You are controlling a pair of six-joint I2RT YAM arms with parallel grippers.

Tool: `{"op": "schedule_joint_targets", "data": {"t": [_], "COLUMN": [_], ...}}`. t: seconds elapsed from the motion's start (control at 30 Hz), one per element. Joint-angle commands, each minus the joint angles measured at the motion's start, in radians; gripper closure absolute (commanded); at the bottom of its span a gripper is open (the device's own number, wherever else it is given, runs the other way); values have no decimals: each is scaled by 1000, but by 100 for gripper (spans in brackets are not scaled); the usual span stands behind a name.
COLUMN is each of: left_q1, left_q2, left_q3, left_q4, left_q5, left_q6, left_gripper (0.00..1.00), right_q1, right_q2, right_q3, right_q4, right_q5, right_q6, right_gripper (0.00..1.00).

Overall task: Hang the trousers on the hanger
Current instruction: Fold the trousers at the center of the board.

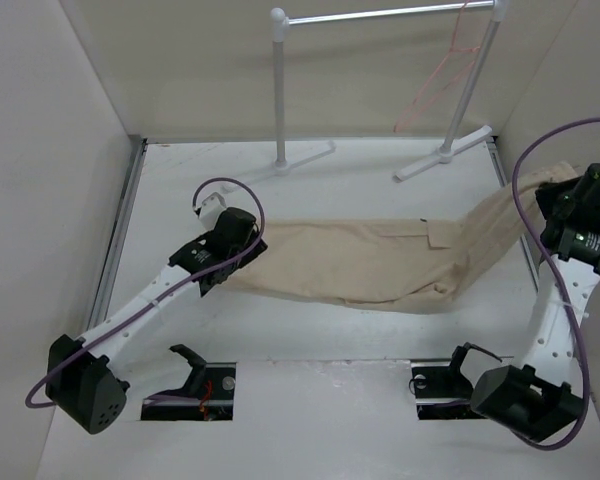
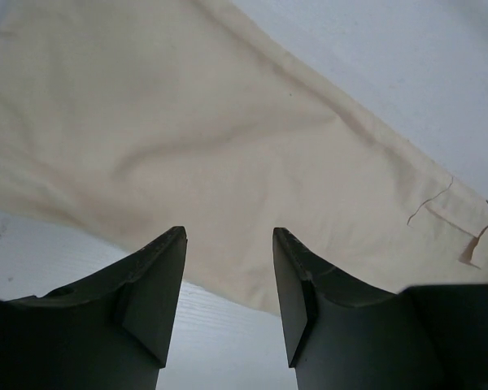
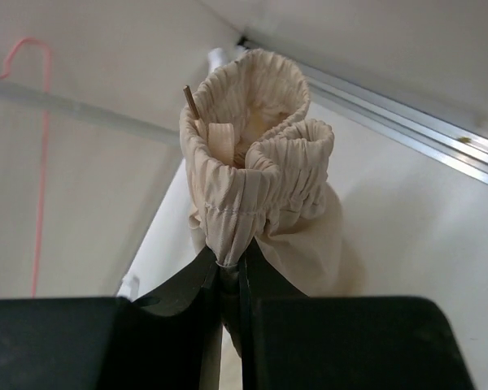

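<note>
The beige trousers lie stretched across the table, their right end lifted. My right gripper is shut on the gathered waistband and holds it up at the right edge. My left gripper is open and empty, hovering over the left leg end; in the left wrist view its jaws stand apart just above the fabric edge. The pink wire hanger hangs from the rack bar at the back right; it also shows in the right wrist view.
A white tubular clothes rack stands at the back, its feet on the table. White walls enclose the table on the left, back and right. A metal rail runs along the right wall. Two dark slots are at the near edge.
</note>
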Motion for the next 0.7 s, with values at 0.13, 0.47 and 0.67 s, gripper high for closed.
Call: {"op": "schedule_joint_targets", "data": {"t": [0.13, 0.47, 0.67], "left_q1": [11, 418, 578], "left_q2": [-48, -217, -252], "left_q3": [63, 1, -37], "left_q4": [-129, -171, -177], "left_q5": [-101, 46, 114], "left_q6": [8, 146, 155], "left_gripper": [56, 54, 54], "right_q1": [270, 1028, 1333], "right_q2": [-44, 166, 551], "right_q3": [148, 335, 619], "right_q4": [-108, -118, -32], "right_q5": [36, 341, 364], "right_q6": [-126, 39, 90], "right_gripper": [88, 88, 85]}}
